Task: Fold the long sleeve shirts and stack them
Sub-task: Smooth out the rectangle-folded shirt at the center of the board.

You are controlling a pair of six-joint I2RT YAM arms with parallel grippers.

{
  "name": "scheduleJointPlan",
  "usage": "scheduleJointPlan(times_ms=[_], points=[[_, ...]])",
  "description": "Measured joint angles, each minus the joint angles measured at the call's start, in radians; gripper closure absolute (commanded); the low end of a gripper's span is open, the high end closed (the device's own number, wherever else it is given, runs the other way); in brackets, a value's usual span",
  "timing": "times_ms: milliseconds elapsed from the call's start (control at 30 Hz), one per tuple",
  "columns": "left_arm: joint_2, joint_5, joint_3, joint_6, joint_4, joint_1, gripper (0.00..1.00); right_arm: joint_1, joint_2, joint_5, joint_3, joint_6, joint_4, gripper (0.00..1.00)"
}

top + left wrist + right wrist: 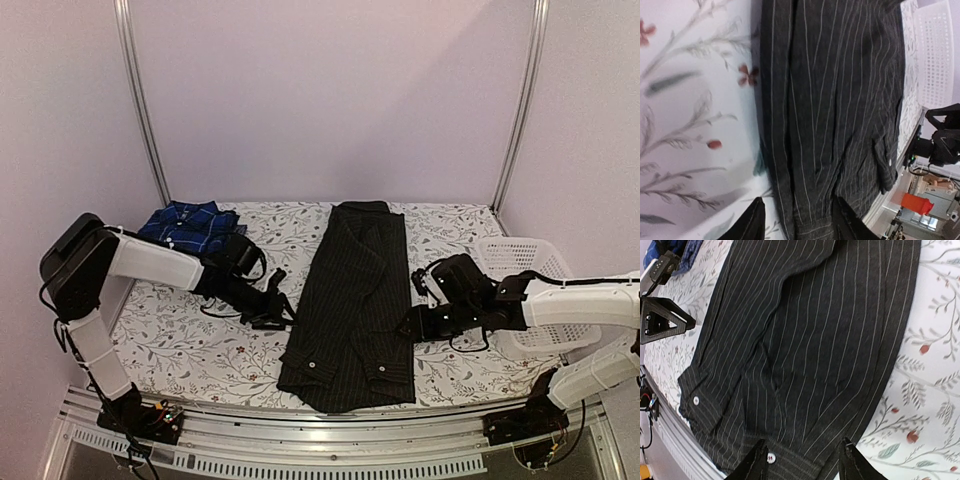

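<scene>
Pinstripe shirt (350,300) lies as a long strip mid bench (190,345), cuffs at the near edge. Top view gives me the plaid shirt (190,226) far left, partly hidden by my left arm. Wrist views add what it can't: left tool (799,215) and right tool (804,452) both parted, gripping nothing, at the pinstripe's side edges.

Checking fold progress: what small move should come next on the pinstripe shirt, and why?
Probably slide the left gripper and right gripper, both open beside the pinstripe shirt, toward its near end: it lies as a long strip, needing a crosswise fold.
</scene>
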Motion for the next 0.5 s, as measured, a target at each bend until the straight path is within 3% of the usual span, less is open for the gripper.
scheduleJointPlan(times_ms=[267,367,500], points=[[-0.098,0.027,-0.167,-0.087,-0.004,-0.159,0.57,0.159,-0.122,0.006,-0.139,0.16,-0.077,0.52],[-0.109,0.028,-0.183,-0.122,-0.004,-0.2,0.73,0.186,-0.158,0.002,-0.189,0.212,-0.084,0.52],[-0.109,0.031,-0.196,-0.167,0.002,-0.263,0.93,0.207,-0.146,-0.011,-0.207,0.256,-0.07,0.6]])
